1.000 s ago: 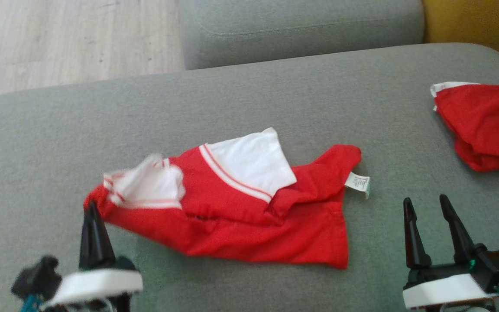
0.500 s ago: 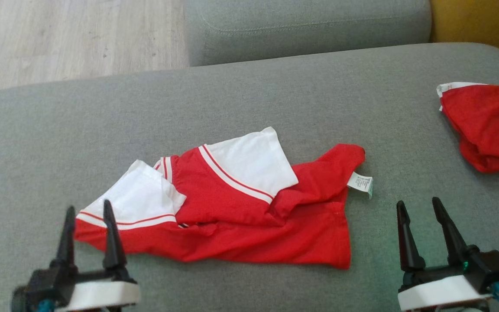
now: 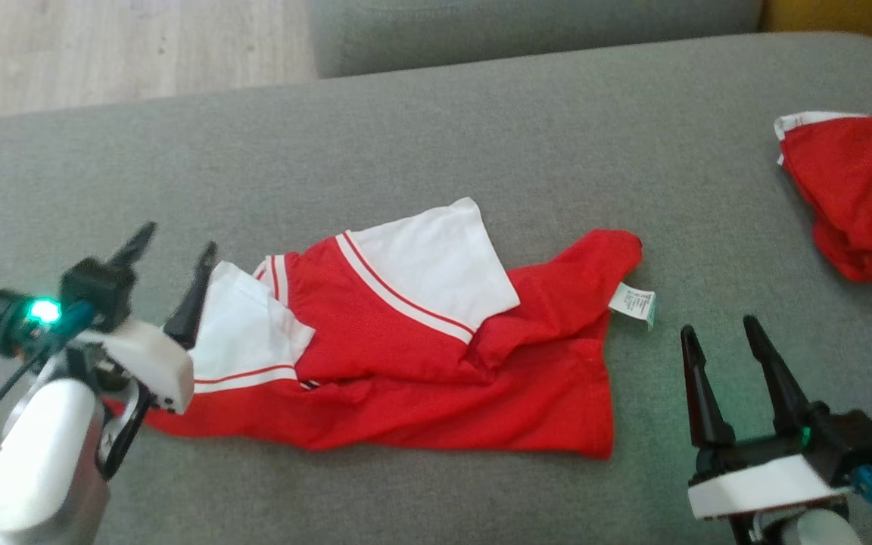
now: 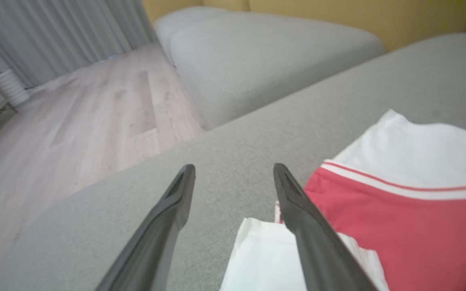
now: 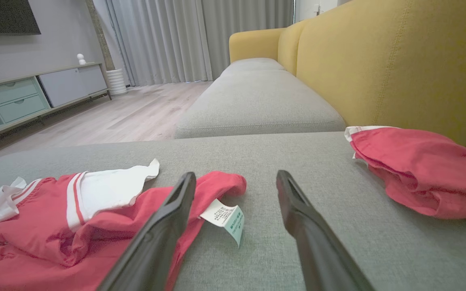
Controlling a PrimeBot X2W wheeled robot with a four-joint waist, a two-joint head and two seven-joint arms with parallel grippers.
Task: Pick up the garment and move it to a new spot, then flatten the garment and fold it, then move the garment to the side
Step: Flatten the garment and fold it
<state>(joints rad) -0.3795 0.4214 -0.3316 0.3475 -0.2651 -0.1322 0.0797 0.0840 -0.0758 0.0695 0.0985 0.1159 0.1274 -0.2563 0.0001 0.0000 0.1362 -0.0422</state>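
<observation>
The garment (image 3: 406,363), a red shirt with white sleeves, lies crumpled on the grey sofa cushion (image 3: 481,136), its white label (image 3: 633,306) at the right edge. My left gripper (image 3: 179,236) stands open at the shirt's left end. One finger is over the left white sleeve (image 3: 243,333) and nothing is between the two. In the left wrist view the left gripper (image 4: 234,167) frames cushion and the white sleeve's corner, with the shirt (image 4: 399,218) to the right. My right gripper (image 3: 717,327) is open, just right of the shirt's lower corner. In the right wrist view the right gripper (image 5: 235,174) points past the label (image 5: 225,218).
A second red garment (image 3: 852,197) lies bunched at the cushion's far right, below the yellow backrest (image 5: 378,60). Another grey cushion (image 5: 257,105) adjoins at the back. Wooden floor (image 3: 103,45) lies beyond the cushion's left back edge.
My left gripper has opened and let go of the shirt's left edge, then moved beside it. The left sleeve has settled flat. The right gripper has stayed open. The camera has tilted slightly.
</observation>
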